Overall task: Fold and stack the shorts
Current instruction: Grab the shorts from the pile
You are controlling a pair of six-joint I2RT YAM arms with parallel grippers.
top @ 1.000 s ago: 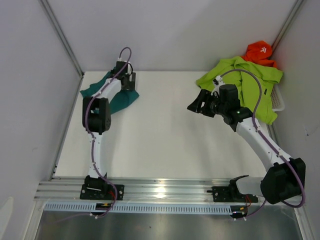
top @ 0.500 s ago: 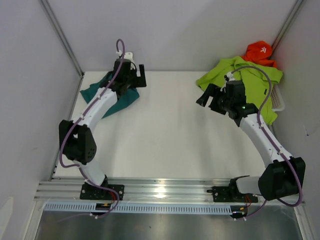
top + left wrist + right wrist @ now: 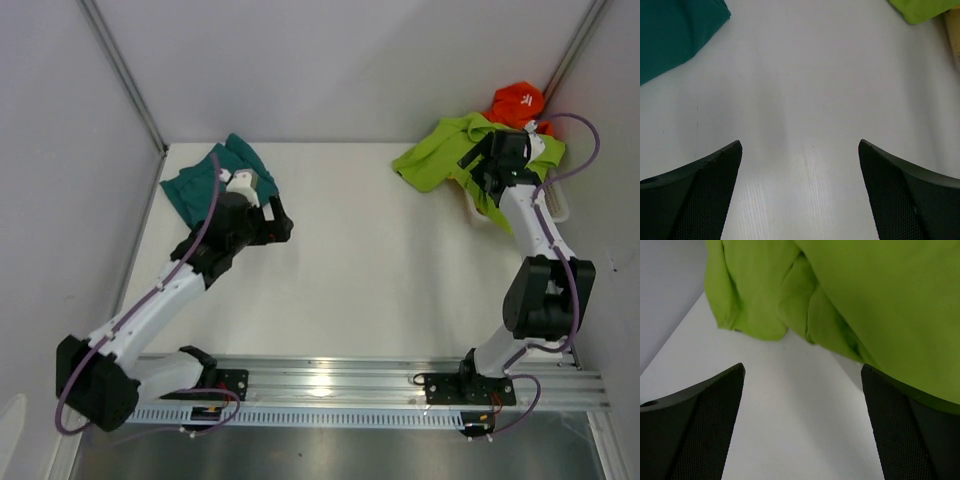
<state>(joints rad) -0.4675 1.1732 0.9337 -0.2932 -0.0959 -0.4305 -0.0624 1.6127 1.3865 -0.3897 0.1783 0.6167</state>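
The teal shorts [image 3: 205, 180] lie folded at the table's far left; a corner shows in the left wrist view [image 3: 675, 35]. My left gripper [image 3: 280, 226] is open and empty over bare table, just right of the teal shorts and apart from them [image 3: 800, 190]. The lime green shorts [image 3: 440, 155] lie crumpled at the far right, partly draped over the white basket [image 3: 557, 207]. My right gripper [image 3: 474, 166] is open and empty, hovering right above the lime shorts' near edge [image 3: 802, 420], with lime fabric [image 3: 865, 300] filling the view ahead.
An orange garment [image 3: 517, 103] sits in the far right corner behind the lime shorts. Grey walls close the table at the back and on both sides. The lime shorts' tip [image 3: 920, 10] and the basket's edge [image 3: 954, 30] show in the left wrist view.
My left arm has drawn back from the teal shorts toward the near middle, leaving them lying flat. My right arm has swung far right, up to the lime shorts.
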